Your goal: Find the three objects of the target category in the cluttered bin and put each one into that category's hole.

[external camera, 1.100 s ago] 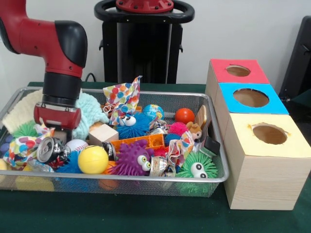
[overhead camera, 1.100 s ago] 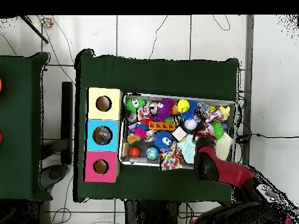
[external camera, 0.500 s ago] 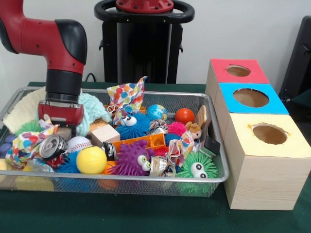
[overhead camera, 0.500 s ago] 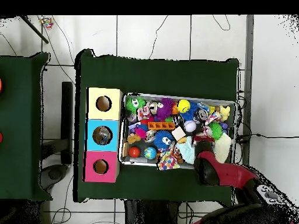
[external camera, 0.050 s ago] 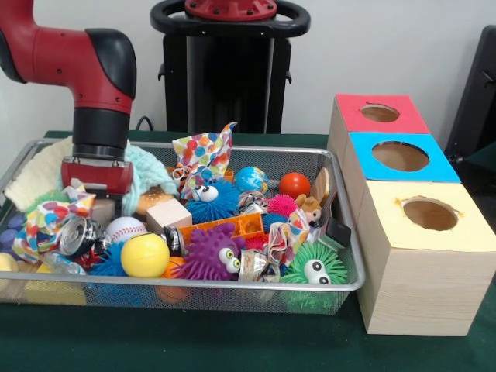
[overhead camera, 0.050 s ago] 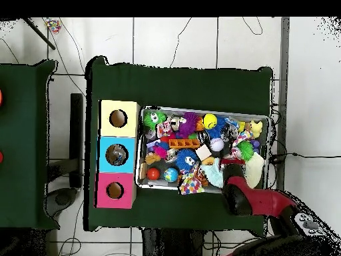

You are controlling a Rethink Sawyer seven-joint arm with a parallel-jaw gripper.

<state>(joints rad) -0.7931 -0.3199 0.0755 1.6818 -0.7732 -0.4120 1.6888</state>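
Note:
A wire mesh bin (external camera, 0.050 s ago: 232,285) holds a jumble of toys. My gripper (external camera, 0.050 s ago: 101,200) reaches down into its left end, its tip sunk among the clutter between a teal fuzzy cloth (external camera, 0.050 s ago: 149,175) and a polka-dot cloth (external camera, 0.050 s ago: 51,218). Just below it lie a crushed can (external camera, 0.050 s ago: 77,235), a baseball (external camera, 0.050 s ago: 124,229) and a yellow ball (external camera, 0.050 s ago: 145,255). An orange ball (external camera, 0.050 s ago: 294,184) and a globe-patterned ball (external camera, 0.050 s ago: 249,178) sit toward the back. To the right stand three boxes with round holes: red (external camera, 0.050 s ago: 380,114), blue (external camera, 0.050 s ago: 401,156) and yellow (external camera, 0.050 s ago: 431,214). From overhead, the arm (overhead camera, 0.050 s ago: 234,183) covers the bin's (overhead camera, 0.050 s ago: 138,150) lower right part.
Spiky toys fill the bin's middle: blue (external camera, 0.050 s ago: 211,198), purple (external camera, 0.050 s ago: 208,257), green (external camera, 0.050 s ago: 314,268). A wooden block (external camera, 0.050 s ago: 168,215), an orange plastic tray (external camera, 0.050 s ago: 232,226), a second polka-dot cloth (external camera, 0.050 s ago: 203,155) and a cream cloth (external camera, 0.050 s ago: 32,177) lie around the gripper. The bin's rim stands above the green table.
The gripper has edged toward the back of the bin. The polka-dot cloth at the left has moved with it, and the can has shifted slightly.

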